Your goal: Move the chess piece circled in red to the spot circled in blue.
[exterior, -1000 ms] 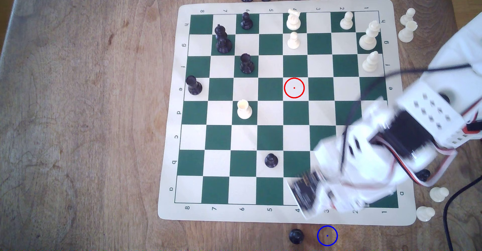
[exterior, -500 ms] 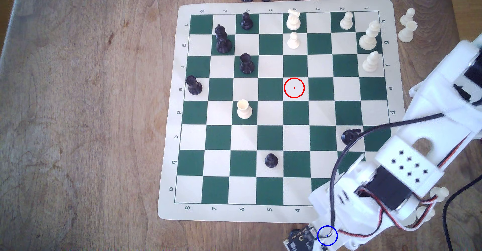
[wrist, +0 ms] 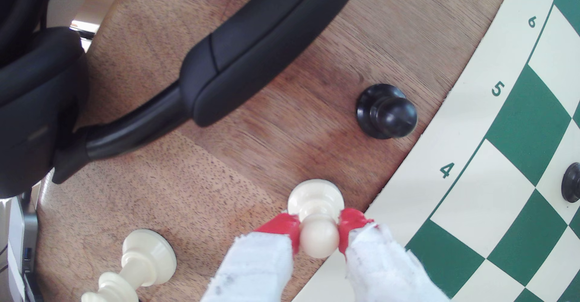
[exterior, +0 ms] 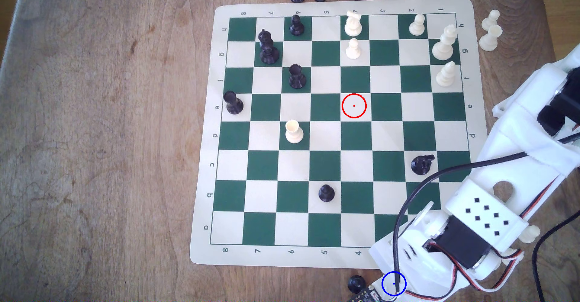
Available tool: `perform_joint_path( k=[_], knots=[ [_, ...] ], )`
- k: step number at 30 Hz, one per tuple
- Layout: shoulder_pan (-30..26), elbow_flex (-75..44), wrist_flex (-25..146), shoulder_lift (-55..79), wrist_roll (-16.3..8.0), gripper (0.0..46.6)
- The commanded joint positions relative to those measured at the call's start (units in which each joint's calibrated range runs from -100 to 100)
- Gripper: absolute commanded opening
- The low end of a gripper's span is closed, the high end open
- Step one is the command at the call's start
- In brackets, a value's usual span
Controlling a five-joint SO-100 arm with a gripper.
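In the wrist view my gripper (wrist: 318, 226) is shut on the cream-white pawn (wrist: 314, 197). Its red fingertips (wrist: 284, 225) pinch the neck just under the ball head. The pawn hangs upright with its base at the brown wood, just off the chess board's (wrist: 417, 170) cream border by the number 4; I cannot tell whether the base touches. In the exterior view the white arm (exterior: 470, 226) reaches past the board's near edge and covers the blue ring (exterior: 382, 283), hiding pawn and fingers. The red ring (exterior: 354, 105) circles a bare light square.
A black pawn (exterior: 356, 283) (wrist: 386, 112) stands on the wood close beside the blue ring. Black headphones (wrist: 235, 54) lie further off on the table. A taller cream piece (wrist: 144, 258) stands nearby. A black knight stands on the board.
The arm swung from over the board's near corner out past the near edge to the blue ring, then settled slightly. The black knight came into view behind it.
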Motion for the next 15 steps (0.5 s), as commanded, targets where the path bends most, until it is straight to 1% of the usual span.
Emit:
perform_joint_path(
  k=[1, 4, 5, 7, 11, 15],
  knots=[
    [0.13, -4.68, -0.51, -0.46, 0.20, 0.5],
    [0.36, -4.77, -0.51, 0.14, 0.29, 2.4],
    [0.52, -4.77, -0.51, 0.48, 0.29, 4.8],
    [0.67, -4.95, -0.51, 0.98, 0.10, 7.9],
    [0.75, -5.50, -0.51, 1.58, 0.05, 10.2],
    [0.75, -5.50, 0.72, 1.58, 0.00, 18.0]
  ],
)
